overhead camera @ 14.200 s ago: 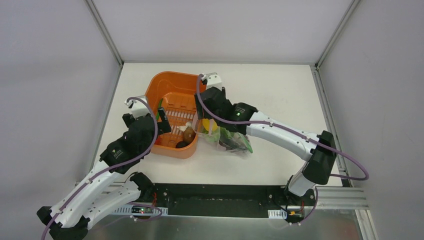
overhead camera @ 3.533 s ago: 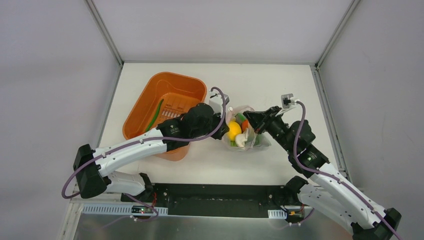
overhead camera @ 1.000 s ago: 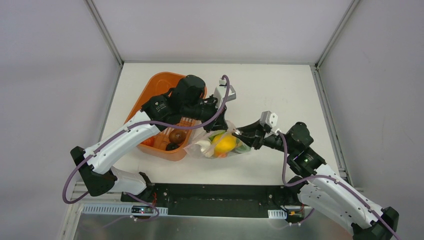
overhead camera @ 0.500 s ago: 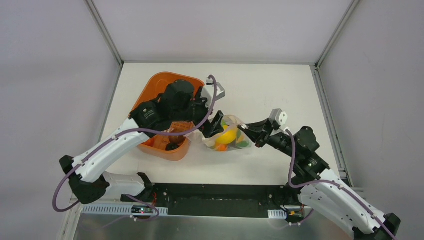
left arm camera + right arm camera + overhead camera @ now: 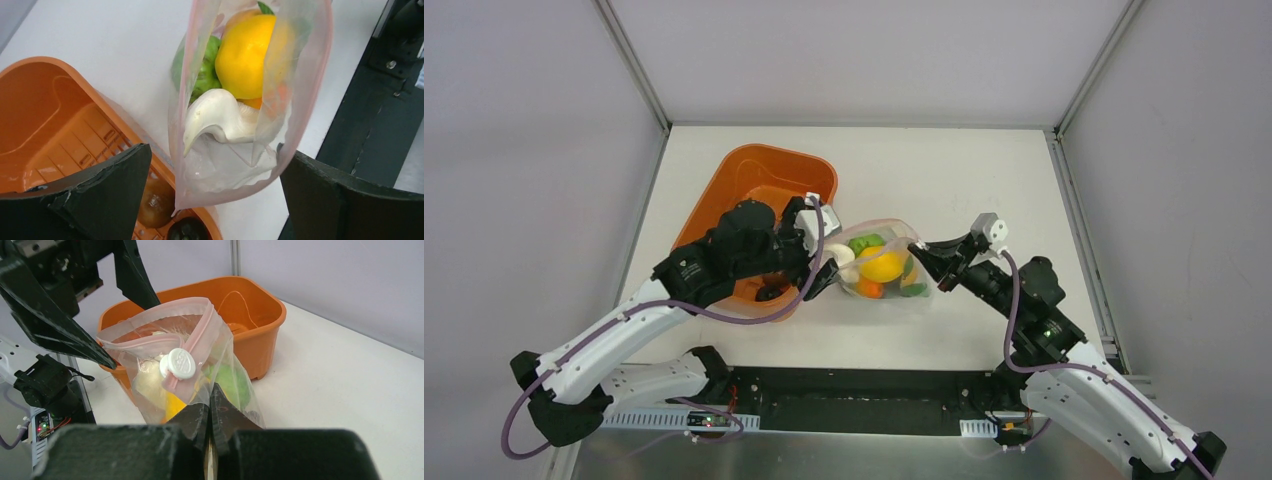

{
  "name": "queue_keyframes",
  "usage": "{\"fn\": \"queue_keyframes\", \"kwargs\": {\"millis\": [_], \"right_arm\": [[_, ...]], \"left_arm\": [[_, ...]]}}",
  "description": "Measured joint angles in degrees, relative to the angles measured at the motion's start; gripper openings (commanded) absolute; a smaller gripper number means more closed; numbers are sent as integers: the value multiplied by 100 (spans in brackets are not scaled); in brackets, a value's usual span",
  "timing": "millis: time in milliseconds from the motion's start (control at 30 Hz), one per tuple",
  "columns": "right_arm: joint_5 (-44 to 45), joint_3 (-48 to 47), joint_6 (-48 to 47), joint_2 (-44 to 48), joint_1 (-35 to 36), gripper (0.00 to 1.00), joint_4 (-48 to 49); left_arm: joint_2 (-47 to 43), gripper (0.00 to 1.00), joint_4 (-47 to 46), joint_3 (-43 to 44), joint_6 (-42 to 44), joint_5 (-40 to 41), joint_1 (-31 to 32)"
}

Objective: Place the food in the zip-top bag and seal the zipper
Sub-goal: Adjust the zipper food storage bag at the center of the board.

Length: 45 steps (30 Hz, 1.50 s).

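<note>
The clear zip-top bag [image 5: 879, 262] sits right of the basket, holding food: a yellow fruit [image 5: 247, 52], a green fruit [image 5: 205, 70] and a white piece [image 5: 215, 112]. Its pink zipper [image 5: 150, 342] runs along the top, and a white slider [image 5: 177, 363] sits at the end nearest my right arm. My right gripper [image 5: 210, 390] is shut on the bag's edge just below that slider. My left gripper [image 5: 215, 150] is open, and the bag's other end hangs between its fingers. A brown fruit [image 5: 155, 205] and a dark one [image 5: 187, 230] lie in the basket.
The orange basket [image 5: 764, 170] stands left of the bag, with my left arm reaching over its near right corner. White tabletop [image 5: 964, 180] stretches behind and to the right. Grey walls enclose the table, and a black rail [image 5: 864, 385] runs along its near edge.
My left gripper has moved right to the bag's left end, still wide open. My right gripper has shut on the bag's right edge.
</note>
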State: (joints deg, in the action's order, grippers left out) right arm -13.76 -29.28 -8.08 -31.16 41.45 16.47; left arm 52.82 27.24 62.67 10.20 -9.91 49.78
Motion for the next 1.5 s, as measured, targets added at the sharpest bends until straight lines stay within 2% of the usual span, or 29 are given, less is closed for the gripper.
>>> {"fn": "queue_keyframes", "kwargs": {"millis": [167,267,367,433,500,600,633,800,933,1033,1100,1167,1333,1433,1500], "right_arm": [[7,0,20,-42,0,0,-2],[7,0,31,-42,0,0,-2],[2,0,35,-42,0,0,-4],[2,0,35,-48,0,0,-4],[2,0,35,-52,0,0,-7],[2,0,35,-50,2,0,-11],[2,0,35,-35,2,0,-11],[4,4,35,26,7,1,-22],[0,17,48,116,9,12,-48],[-24,17,61,210,9,28,-63],[-39,17,92,254,9,32,-61],[-44,17,109,271,9,30,-55],[-92,17,96,146,9,17,-72],[-151,17,68,59,9,15,-118],[-177,31,44,57,9,4,-140]], "left_arm": [[118,98,-138,-291,562,-2,0],[94,86,-181,-372,776,4,0],[151,58,-181,-367,896,39,0],[197,33,-151,-356,938,63,0],[238,14,-109,-317,988,120,0],[245,10,-15,-221,1034,164,0],[247,1,31,-175,1047,168,0],[247,0,260,50,1038,168,0],[243,0,354,240,1036,146,0],[223,0,531,424,1034,55,0],[225,0,675,557,1027,-72,0],[238,0,820,671,1010,-201,0],[369,0,973,772,866,-352,0],[439,0,999,769,772,-358,0],[439,0,999,769,713,-352,0]]}}
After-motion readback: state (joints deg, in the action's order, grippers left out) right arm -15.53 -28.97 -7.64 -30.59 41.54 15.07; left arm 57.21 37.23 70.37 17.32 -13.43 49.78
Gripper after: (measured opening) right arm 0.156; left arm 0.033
